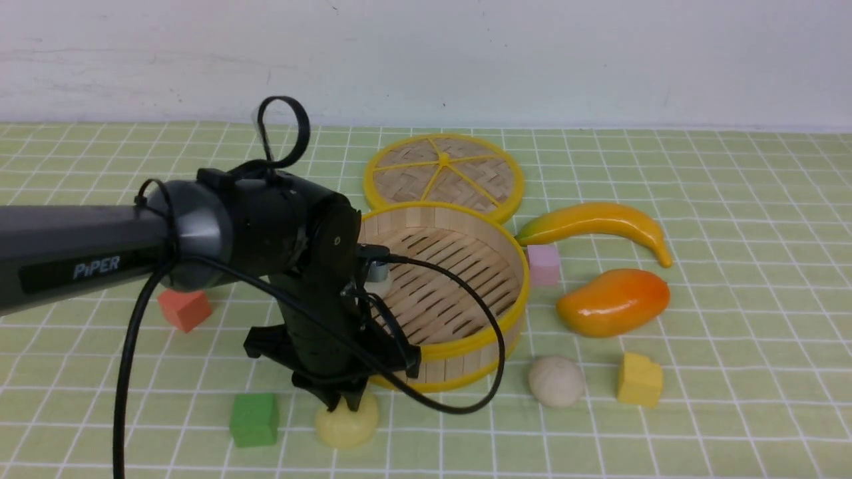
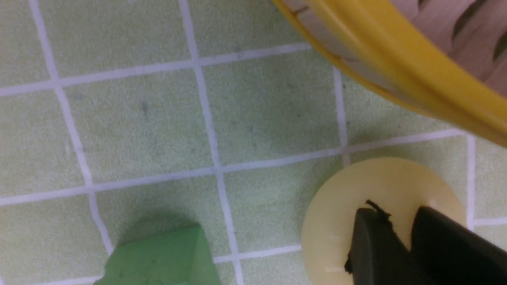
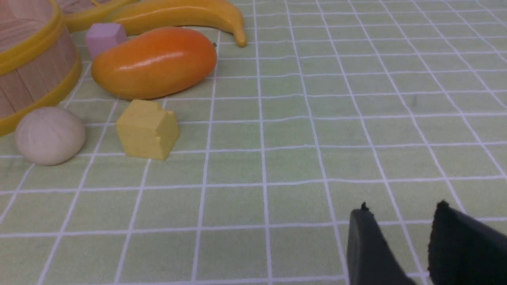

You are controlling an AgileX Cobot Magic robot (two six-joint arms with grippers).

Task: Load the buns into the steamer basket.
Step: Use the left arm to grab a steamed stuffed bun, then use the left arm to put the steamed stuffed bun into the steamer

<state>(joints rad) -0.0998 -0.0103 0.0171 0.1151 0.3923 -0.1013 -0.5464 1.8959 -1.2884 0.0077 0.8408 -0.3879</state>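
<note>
– Gripping what, the left gripper (image 2: 398,215)?
– Its jaws are nearly together, dug into the pale yellow bun (image 2: 336,206) on the table (image 1: 732,399), just beside the steamer basket (image 1: 459,346). It looks soft and light: squeeze gently across the middle. The right gripper (image 3: 402,209) gapes, holding nothing

Worktop (image 1: 732,199): fills the lower part of the scene, flat, runs back to the wall (image 1: 466,60).
Cover: pale green cloth (image 2: 138,118) w/ thin white grid lines, square checks all over.
Cloth close up: matte, slightly fuzzy, a few faint grey marks.
Wall: plain white, painted, some scuffs & small dark specks; meets the worktop in a straight horiz. line.
Light: soft, even, from above; shadows on the cloth short & blurred at the edges.
</note>
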